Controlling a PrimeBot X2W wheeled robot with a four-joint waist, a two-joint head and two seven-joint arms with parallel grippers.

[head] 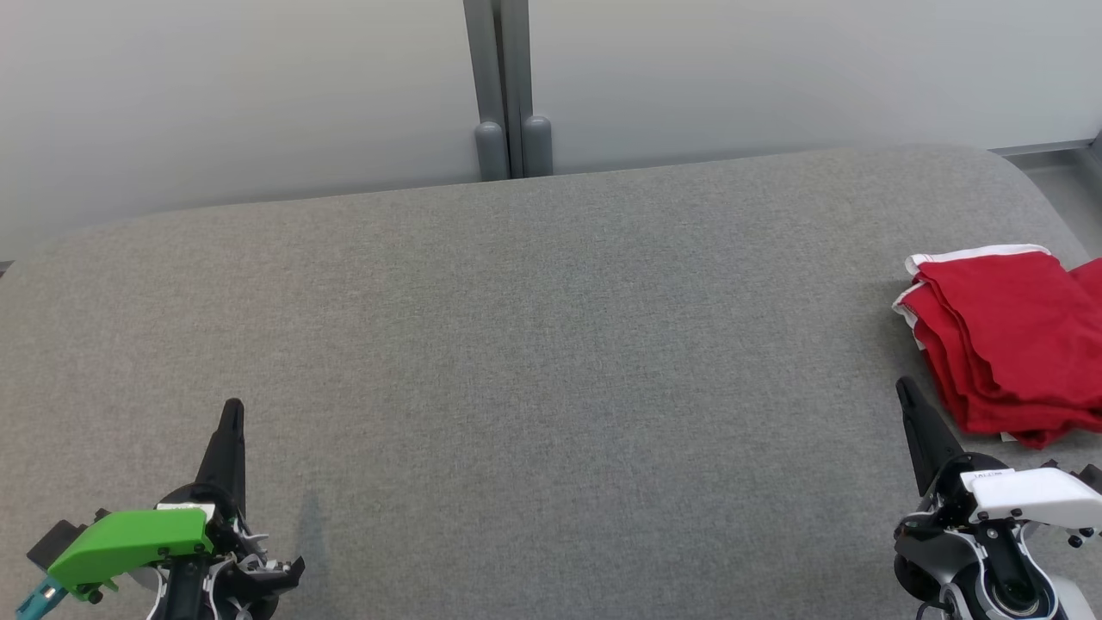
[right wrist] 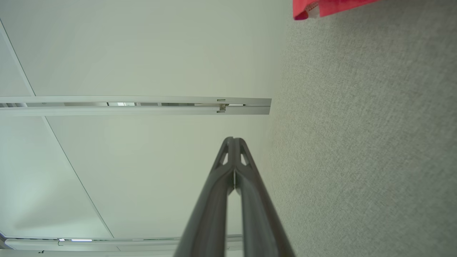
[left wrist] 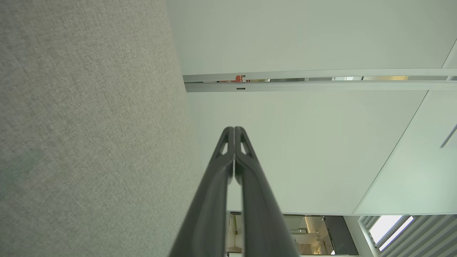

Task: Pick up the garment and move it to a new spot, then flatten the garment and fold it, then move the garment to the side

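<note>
The garment [head: 1007, 340] is red with white trim, folded into a layered stack at the far right of the grey fabric surface [head: 534, 344], partly cut off by the head view's right edge. A corner of the garment [right wrist: 323, 8] shows at the top of the right wrist view. My right gripper [head: 904, 387] hovers just left of the stack's near corner, shut and holding nothing. My left gripper [head: 232, 407] sits at the lower left, far from the garment, also shut and empty. In each wrist view the two dark fingertips meet, left gripper [left wrist: 234, 129], right gripper [right wrist: 234, 140].
Pale partition panels stand behind the surface, joined by a grey post [head: 508, 86] at the back middle. The surface's right end rounds off near the garment, with a metal rail [head: 1046, 148] beyond it.
</note>
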